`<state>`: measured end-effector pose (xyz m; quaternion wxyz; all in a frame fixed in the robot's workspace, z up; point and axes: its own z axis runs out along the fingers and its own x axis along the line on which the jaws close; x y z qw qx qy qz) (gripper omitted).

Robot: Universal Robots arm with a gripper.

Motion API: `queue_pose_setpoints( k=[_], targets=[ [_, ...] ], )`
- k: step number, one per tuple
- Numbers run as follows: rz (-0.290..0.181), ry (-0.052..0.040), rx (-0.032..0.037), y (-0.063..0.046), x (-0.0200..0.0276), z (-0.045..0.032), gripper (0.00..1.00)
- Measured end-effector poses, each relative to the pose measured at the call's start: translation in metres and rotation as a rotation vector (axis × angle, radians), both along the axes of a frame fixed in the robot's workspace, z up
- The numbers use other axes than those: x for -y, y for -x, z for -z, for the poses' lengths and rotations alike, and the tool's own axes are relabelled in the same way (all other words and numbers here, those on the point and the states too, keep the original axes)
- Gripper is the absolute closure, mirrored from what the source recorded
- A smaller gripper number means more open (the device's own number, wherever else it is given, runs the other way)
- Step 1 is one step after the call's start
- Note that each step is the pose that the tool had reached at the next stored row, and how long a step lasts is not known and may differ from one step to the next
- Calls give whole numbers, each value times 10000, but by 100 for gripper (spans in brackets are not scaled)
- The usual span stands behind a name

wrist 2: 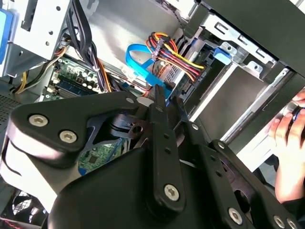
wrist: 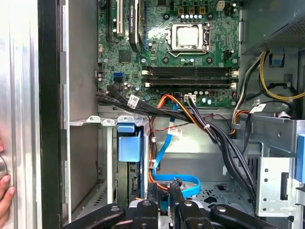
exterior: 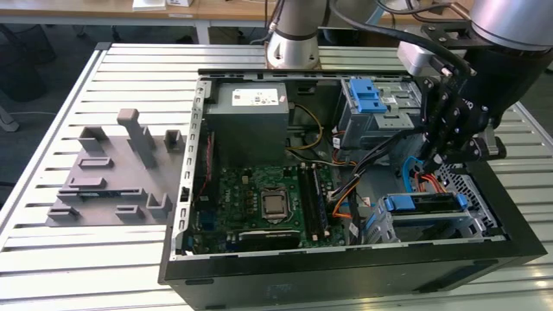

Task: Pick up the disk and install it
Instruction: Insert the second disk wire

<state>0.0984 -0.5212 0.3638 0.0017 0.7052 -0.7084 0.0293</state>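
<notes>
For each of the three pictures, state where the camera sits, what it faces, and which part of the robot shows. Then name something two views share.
Exterior view: off the arm, above the open computer case, looking down; arm and hand at its right.
First wrist view: on the arm, facing the motherboard; the hand shows.
Second wrist view: close behind the hand, facing the coloured cables.
Shared: the blue flat cable in both wrist views.

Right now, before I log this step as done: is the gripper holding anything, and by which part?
Cannot be told. The gripper is at the blue flat cable; the disk sits apart from it in the drive cage.
</notes>
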Motion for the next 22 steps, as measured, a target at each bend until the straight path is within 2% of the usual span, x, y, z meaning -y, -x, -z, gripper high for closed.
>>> queue_pose_setpoints(
  k=[6,11,12,13,15,16,17,18,19,20,22],
  targets=[
    [7,197,1,-3,0,36,75],
    [8,206,1,-4,0,54,75],
    [8,199,2,-4,1,56,77],
    [8,175,1,-4,1,59,83],
    [8,49,2,-4,0,64,84],
    [8,-45,1,-4,0,64,84],
    [8,-168,1,-4,0,66,84],
    [7,-333,1,-4,1,69,84],
    [8,-448,1,-4,2,73,84],
    [8,-507,3,-4,7,77,84],
    [7,-529,16,-3,27,86,84]
  ],
)
